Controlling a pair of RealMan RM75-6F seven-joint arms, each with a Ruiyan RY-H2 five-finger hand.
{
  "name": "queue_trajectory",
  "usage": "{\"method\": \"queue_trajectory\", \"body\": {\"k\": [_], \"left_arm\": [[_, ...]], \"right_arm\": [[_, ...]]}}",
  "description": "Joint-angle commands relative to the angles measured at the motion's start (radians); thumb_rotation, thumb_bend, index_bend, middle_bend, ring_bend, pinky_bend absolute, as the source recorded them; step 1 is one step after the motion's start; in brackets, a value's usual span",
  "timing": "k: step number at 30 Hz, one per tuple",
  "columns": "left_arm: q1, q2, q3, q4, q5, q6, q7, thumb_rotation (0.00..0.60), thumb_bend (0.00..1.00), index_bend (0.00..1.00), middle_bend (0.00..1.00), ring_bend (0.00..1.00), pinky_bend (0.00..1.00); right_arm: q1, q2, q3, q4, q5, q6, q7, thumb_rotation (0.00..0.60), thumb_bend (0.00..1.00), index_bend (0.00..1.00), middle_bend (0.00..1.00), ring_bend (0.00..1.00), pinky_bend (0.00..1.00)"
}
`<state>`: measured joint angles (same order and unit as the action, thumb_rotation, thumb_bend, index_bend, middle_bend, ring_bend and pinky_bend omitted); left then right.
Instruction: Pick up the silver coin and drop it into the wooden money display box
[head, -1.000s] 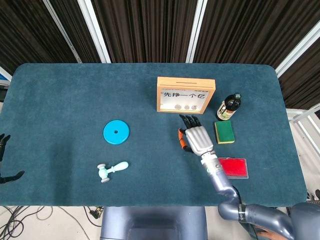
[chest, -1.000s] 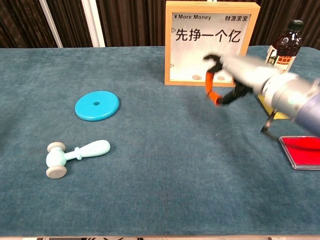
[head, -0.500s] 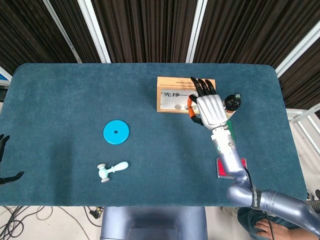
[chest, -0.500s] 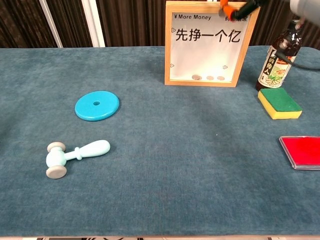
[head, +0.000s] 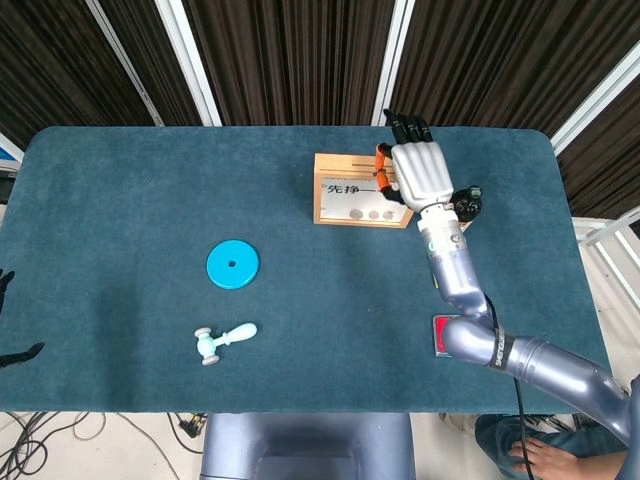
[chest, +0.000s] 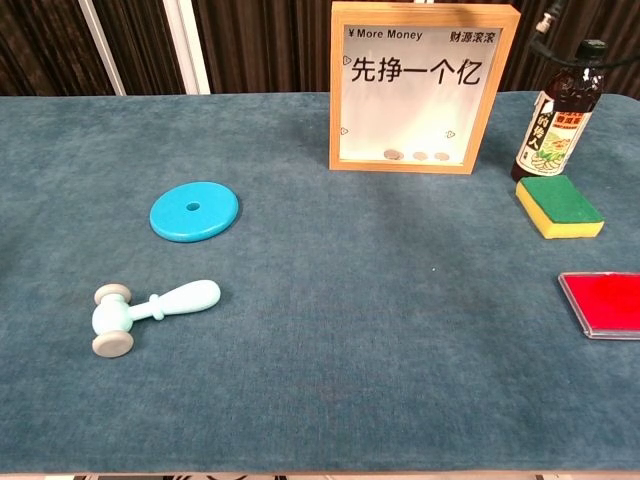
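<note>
The wooden money display box (head: 340, 200) stands upright at the table's back middle, with three coins lying at its bottom (chest: 418, 156). My right hand (head: 418, 175) hovers over the box's top right corner, fingers pointing away from me. Its orange-tipped thumb and a finger (head: 381, 168) are pinched together above the box's top edge, on the silver coin, which is too small to make out clearly. No loose coin lies on the cloth. The chest view does not show this hand. Only the fingertips of my left hand (head: 6, 300) show at the table's left edge, spread and holding nothing.
A dark bottle (chest: 560, 112), a green-and-yellow sponge (chest: 560, 205) and a red flat case (chest: 605, 303) sit right of the box. A blue disc (head: 232, 265) and a pale toy hammer (head: 224, 340) lie on the left half of the blue cloth.
My right hand rose from above the cloth in front of the box, moved back and up, and now hovers over the box's top right corner; it has left the chest view.
</note>
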<state>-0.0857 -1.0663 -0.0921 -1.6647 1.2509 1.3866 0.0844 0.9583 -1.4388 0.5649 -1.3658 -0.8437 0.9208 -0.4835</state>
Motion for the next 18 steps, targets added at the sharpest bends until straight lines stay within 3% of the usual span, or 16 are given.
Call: {"method": "queue_trajectory", "body": {"k": [1,10,18], "left_arm": [[0.001,0.0,-0.007,-0.008,-0.025,-0.003,0.016,0.6,0.03,0.03,0.0,0.0,0.06],[-0.009,-0.008,-0.019,-0.008,-0.073,-0.018,0.055,0.6,0.03,0.03,0.0,0.0,0.06],[-0.013,-0.018,-0.022,-0.011,-0.094,-0.017,0.092,0.6,0.03,0.03,0.0,0.0,0.06]], "right_arm": [[0.064,-0.017,0.011,0.101,0.057,-0.065,-0.003,0.6,0.56,0.66,0.03,0.0,0.0],[0.199,-0.075,-0.011,0.321,0.205,-0.131,-0.116,0.6,0.56,0.66,0.03,0.0,0.0],[0.267,-0.123,-0.027,0.404,0.259,-0.111,-0.177,0.6,0.56,0.66,0.03,0.0,0.0]]}}
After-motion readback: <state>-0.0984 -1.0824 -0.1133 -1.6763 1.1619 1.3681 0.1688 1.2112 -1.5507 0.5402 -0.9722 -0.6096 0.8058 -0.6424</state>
